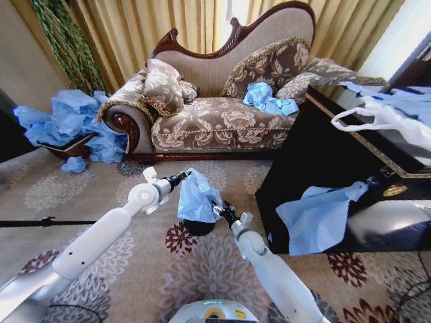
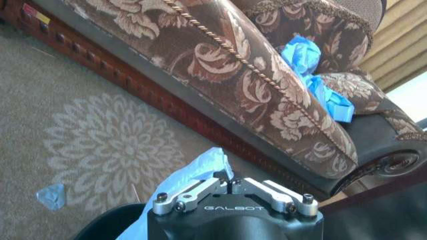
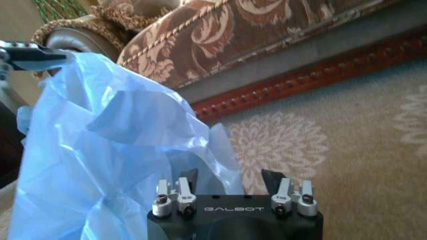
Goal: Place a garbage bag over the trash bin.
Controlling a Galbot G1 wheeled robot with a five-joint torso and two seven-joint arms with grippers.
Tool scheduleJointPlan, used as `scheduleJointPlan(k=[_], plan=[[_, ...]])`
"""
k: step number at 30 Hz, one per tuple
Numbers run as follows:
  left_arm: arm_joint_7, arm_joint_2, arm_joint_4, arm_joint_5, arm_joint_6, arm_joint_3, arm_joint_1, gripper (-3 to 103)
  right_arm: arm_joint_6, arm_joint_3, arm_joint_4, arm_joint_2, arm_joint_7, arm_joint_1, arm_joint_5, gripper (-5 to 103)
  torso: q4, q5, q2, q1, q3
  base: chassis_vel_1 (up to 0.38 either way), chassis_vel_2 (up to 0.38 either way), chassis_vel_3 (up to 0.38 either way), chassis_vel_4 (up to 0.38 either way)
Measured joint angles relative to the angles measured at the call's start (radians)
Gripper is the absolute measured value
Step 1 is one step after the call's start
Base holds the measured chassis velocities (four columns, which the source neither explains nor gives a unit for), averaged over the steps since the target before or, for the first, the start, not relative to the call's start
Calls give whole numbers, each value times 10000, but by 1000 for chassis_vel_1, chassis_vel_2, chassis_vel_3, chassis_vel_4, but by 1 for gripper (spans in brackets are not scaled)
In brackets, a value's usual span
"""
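Left gripper [image 1: 184,176] is pinched together on the top corner of the bag [image 1: 197,196], holding the film up above the bin [image 1: 199,227]; in the left wrist view its fingers [image 2: 215,186] meet with blue film [image 2: 200,171] between them and the black bin rim [image 2: 110,222] sits just below. Right gripper [image 1: 217,208] is at the bag's lower right side, next to the bin; in the right wrist view its fingers [image 3: 189,178] are spread apart, and the film [image 3: 120,150] lies against the one on the bag's side, not clamped. Bag hangs draped over the bin's top, covering most of it, only the dark lower part of the bin shows on the carpet [image 1: 215,269]. Left gripper tip also shows in the right wrist view, clamped on the bag's upper corner [image 3: 40,56]. Sofa [image 1: 222,114] stands behind, well apart, with crumpled blue bags [image 1: 268,99] on its seat. More blue bags [image 1: 67,121] are piled left of the sofa. Black table [image 1: 323,161] on the right holds a flat blue bag [image 1: 316,217] and a white bag [image 1: 387,120].
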State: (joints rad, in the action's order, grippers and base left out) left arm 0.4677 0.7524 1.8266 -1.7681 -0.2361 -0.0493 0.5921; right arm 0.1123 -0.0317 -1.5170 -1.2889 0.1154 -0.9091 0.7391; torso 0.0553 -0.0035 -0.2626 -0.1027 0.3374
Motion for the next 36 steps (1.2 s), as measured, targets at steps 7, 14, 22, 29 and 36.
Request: scheduleJointPlan(k=[7, 14, 22, 29, 36], plan=[[-3, 15, -35, -13, -1, 8, -11, 0, 133, 80, 308, -145, -344, 157, 334, 47, -1, 0, 0, 0, 0, 0, 0, 0, 0], [-14, 97, -135, -18, -1, 1, -62, 0, 136, 96, 229, -164, -360, 181, 381, 27, -1, 0, 0, 0, 0, 0, 0, 0, 0], [-31, 156, -221, -13, -1, -35, -102, 0, 75, 95, 143, -139, -338, 181, 285, 3, 0, 1, 0, 0, 0, 0, 0, 0, 0], [-193, 191, -473, 69, 17, -159, -265, 0, -394, 120, 254, -252, -291, 332, -53, 0, 0, 1, 0, 0, 1, 0, 0, 0, 0], [-345, 477, -1021, 249, 121, -439, -725, 0, -677, 111, 257, -367, -261, 695, -259, 0, 0, 1, 0, 0, 1, 0, 0, 0, 0]])
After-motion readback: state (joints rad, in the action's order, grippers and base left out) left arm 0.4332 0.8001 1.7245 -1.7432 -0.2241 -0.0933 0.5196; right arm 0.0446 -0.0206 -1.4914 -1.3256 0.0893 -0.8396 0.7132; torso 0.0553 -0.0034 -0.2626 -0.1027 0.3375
